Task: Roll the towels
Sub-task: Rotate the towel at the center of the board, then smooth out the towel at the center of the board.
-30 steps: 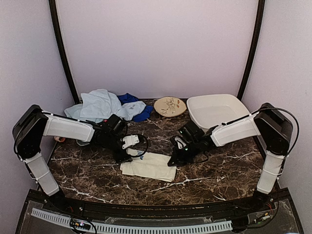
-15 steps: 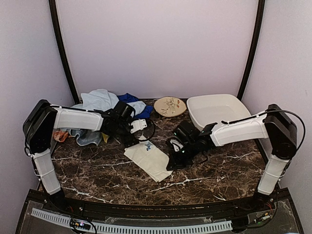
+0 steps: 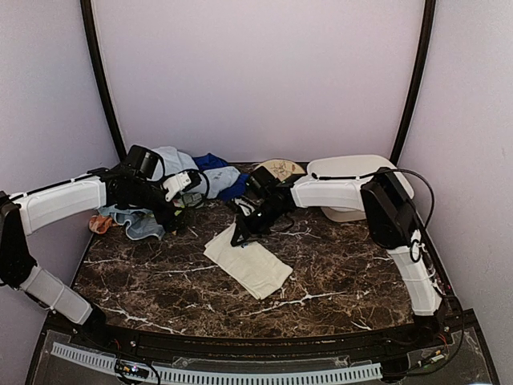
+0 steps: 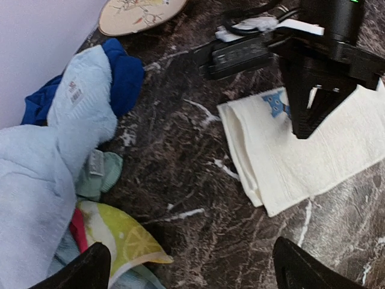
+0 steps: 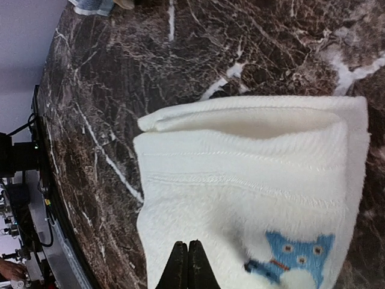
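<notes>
A folded cream-white towel (image 3: pixel 250 262) with a small blue picture lies slantwise in the middle of the marble table; it also shows in the left wrist view (image 4: pixel 313 144) and the right wrist view (image 5: pixel 252 180). My right gripper (image 3: pixel 239 235) (image 5: pixel 187 245) is shut, its tips over the towel's far left end with nothing between them. My left gripper (image 3: pixel 172 218) (image 4: pixel 195 274) is open and empty over bare marble, between the cream towel and the pile. The pile at the back left holds light blue (image 3: pixel 172 160), royal blue (image 3: pixel 215 164), pale green (image 4: pixel 96 174) and yellow lemon-print (image 4: pixel 114 235) towels.
A round beige patterned plate (image 3: pixel 279 167) sits at the back, partly behind my right arm. A white plastic tub (image 3: pixel 357 172) stands at the back right. A small orange thing (image 3: pixel 98 223) lies at the left edge by the pile.
The cream towel was turned from level to slantwise. My left gripper drew back to the left towards the pile. My right gripper swung from the towel's right side to its far left end.
</notes>
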{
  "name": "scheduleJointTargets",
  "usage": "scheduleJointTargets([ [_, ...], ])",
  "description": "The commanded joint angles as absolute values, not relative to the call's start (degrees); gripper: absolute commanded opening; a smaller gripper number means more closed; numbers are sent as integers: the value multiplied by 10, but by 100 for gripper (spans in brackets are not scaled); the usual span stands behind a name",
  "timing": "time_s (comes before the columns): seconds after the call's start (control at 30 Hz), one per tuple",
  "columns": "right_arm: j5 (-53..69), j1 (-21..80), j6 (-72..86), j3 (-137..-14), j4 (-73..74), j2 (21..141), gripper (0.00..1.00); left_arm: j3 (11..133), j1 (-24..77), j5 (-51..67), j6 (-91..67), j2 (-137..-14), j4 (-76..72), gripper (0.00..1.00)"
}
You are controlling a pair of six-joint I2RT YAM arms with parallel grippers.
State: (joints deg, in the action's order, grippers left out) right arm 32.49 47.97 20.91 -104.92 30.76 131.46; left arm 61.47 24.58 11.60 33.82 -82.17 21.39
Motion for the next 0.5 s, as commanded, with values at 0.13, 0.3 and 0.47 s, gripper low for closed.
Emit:
scheduleJointTargets([
  [0.13,369,482,173,-1108,310,1403,0,544,246,173,341,-785,282,95],
  [0.3,302,482,280,-1016,165,1378,0,552,250,184,344,-812,282,94],
  [0.47,109,492,471,-875,-6,1304,0,561,288,178,348,-841,264,93],
])
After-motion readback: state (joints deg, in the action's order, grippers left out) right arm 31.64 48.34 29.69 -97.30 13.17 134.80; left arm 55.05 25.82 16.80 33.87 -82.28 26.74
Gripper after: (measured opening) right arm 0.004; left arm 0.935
